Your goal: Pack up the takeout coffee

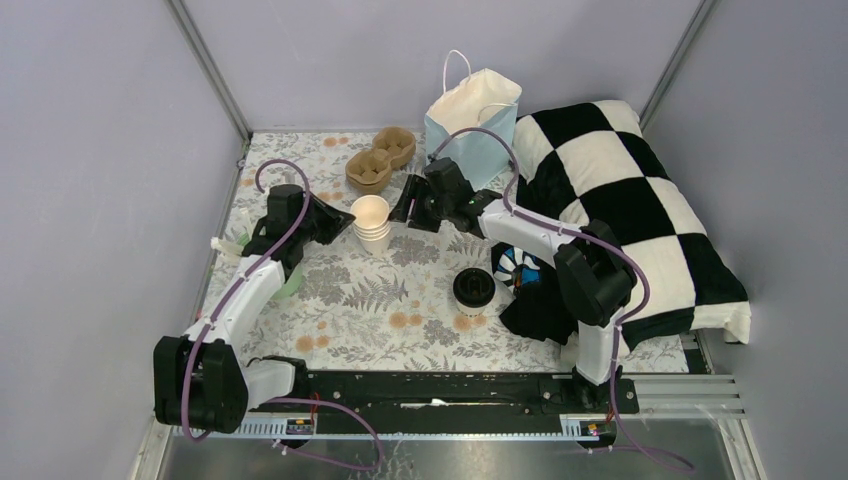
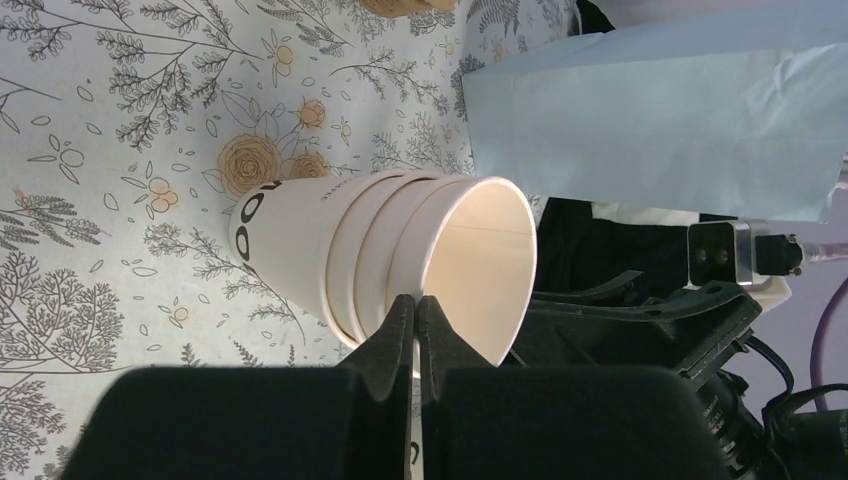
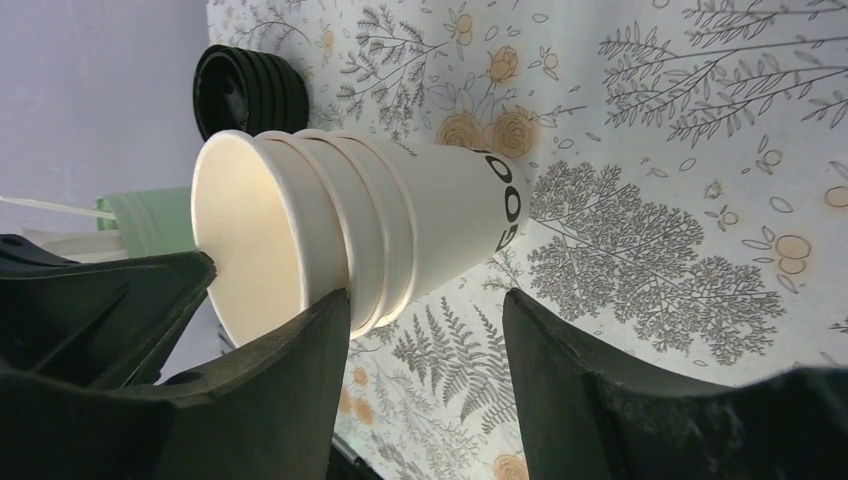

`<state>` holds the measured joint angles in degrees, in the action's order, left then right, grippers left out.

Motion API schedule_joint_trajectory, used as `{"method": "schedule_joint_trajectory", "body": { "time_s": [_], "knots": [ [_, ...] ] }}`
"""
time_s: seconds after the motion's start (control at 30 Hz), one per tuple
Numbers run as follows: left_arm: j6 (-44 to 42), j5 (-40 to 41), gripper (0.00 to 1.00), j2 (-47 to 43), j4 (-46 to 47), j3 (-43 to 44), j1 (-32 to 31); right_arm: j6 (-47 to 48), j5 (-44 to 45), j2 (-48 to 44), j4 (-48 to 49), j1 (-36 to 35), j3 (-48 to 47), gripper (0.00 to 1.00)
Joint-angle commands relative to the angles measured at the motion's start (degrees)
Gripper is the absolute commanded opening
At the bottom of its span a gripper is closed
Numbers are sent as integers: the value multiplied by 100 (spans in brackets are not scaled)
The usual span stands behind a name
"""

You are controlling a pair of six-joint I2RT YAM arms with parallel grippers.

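**At centre of desk [image 1: 400,335]: packing not begun**

Spots one takeout coffee [image 1: 473,288], lidded, upright on the desk near the checkered cushion [image 1: 620,190], well apart from the blue bag [image 1: 470,135]; cannot find a second. Judges none packed; notes cardboard carrier [image 1: 380,160] empty. Finds left gripper [image 2: 415,315] pressed shut at the rim of the cream cup stack [image 2: 400,250]; right gripper [image 3: 425,305] partly open, empty, flanking that stack. Reckons room tight there, freer toward the near edge.
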<state>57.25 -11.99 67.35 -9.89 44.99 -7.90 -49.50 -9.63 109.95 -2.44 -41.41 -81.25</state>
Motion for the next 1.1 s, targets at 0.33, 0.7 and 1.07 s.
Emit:
{"method": "schedule_joint_trajectory", "body": {
  "time_s": [0.33,0.7,1.07],
  "knots": [
    [505,282,0,51,-570,938,-71,1273,1186,283,-1410,-591,-829,65],
    [157,-10,0,2,-370,752,-73,2096,1284,-223,-1871,-626,-1366,74],
    [-220,518,0,-478,-260,290,38,2673,1123,-1350,-2232,-403,-891,82]
  ]
}}
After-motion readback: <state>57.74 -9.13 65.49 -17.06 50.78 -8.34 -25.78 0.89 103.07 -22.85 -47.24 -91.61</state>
